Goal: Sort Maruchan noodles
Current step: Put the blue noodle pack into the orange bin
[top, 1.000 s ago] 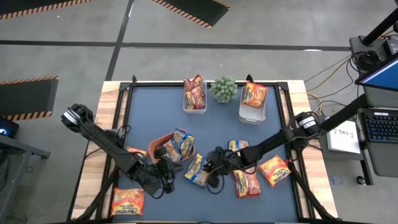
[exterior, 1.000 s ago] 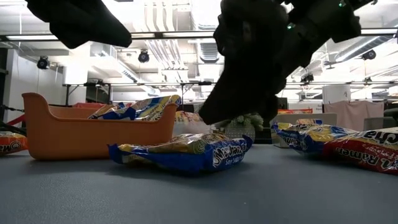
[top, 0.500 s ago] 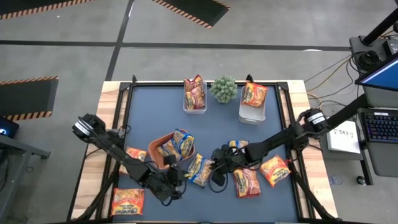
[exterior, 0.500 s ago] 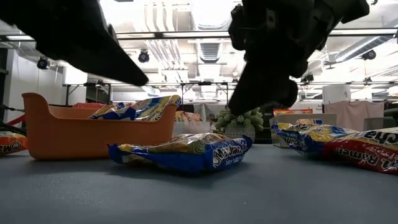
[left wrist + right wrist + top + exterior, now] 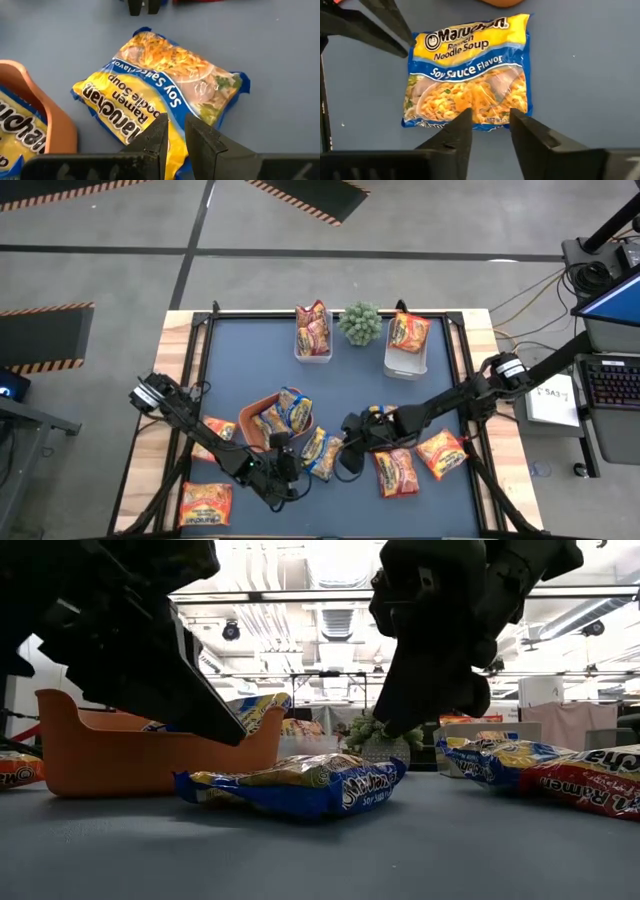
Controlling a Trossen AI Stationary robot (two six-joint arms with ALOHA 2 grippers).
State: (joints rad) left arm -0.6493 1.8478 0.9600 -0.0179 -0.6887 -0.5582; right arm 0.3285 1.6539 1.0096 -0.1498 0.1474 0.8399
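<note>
A crinkly yellow-and-blue soy sauce packet lies flat on the dark mat, just right of the orange tray, which holds two more yellow packets. The left gripper hovers above the packet's near-left edge with its fingers close together, a narrow gap between them, gripping nothing. The right gripper hangs above its right edge, fingers apart. Red-orange packets lie to the right; clear tubs and a small plant stand at the far edge.

Orange tray cut off by left wrist view's edge. Packets in the far tubs too small to read. Red packet cropped at low view's edge.
</note>
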